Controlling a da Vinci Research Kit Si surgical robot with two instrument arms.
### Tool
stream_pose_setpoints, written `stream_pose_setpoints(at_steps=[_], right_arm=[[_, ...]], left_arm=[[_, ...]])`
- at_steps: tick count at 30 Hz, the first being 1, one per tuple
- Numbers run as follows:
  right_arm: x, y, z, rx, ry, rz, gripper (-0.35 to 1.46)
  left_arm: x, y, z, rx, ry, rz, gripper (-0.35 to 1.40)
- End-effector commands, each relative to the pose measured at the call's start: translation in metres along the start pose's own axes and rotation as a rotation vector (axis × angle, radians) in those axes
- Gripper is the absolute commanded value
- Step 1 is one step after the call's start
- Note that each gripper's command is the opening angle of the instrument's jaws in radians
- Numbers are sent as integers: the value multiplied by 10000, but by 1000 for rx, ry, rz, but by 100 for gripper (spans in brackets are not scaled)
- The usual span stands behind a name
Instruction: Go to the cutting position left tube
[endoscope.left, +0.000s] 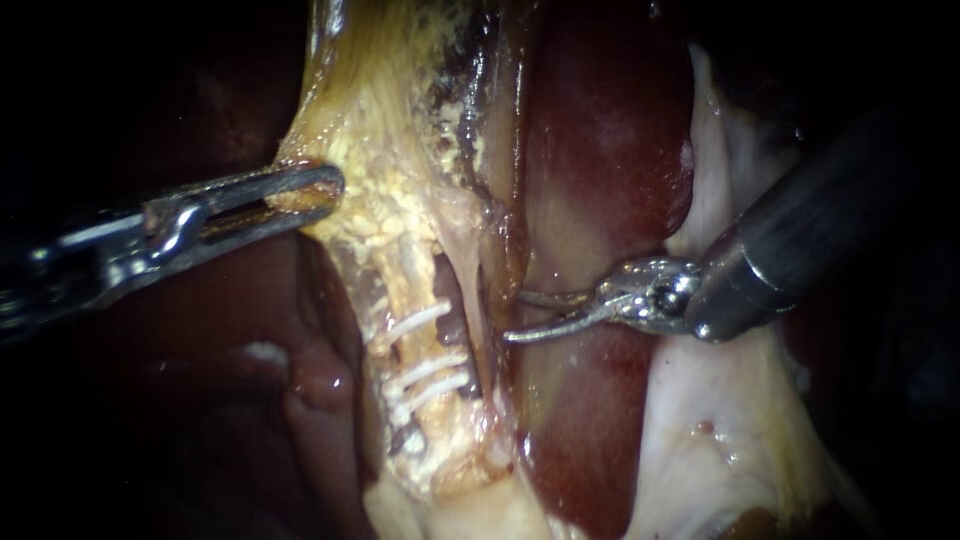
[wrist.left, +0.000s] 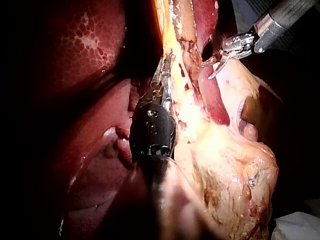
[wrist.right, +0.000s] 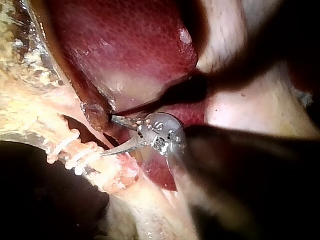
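The dark red liver (endoscope.left: 600, 150) fills the middle and right, with a band of yellow tissue (endoscope.left: 380, 110) running down its left side. The left instrument (endoscope.left: 322, 190) enters from the left, its pincer clamped on that tissue's left edge. The right instrument (endoscope.left: 512, 317) lies over the liver, its pincer narrowly parted and empty, tips just right of the left tube (endoscope.left: 405, 285). The tube carries 3 white clips (endoscope.left: 430, 370): 1 level with those tips, 2 nearer.

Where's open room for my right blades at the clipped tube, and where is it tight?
Free: the bare tube stretch between the upper clip and the lower clips; also open liver beside the right instrument. Crowded: above, where the left instrument grips yellowish tissue.
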Motion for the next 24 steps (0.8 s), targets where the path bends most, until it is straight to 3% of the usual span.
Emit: stream_pose_setpoints(at_steps=[1, 16, 24], right_arm=[[0, 0, 0, 0, 0, 0, 143], [-1, -1, -1, 0, 0, 0, 143], [-1, -8, -16, 7, -6, 0, 143]], left_arm=[[0, 0, 0, 2, 0, 0, -35], [-2, 1, -5, 5, 3, 0, -35], [-20, 11, -20, 0, 12, -5, -35]])
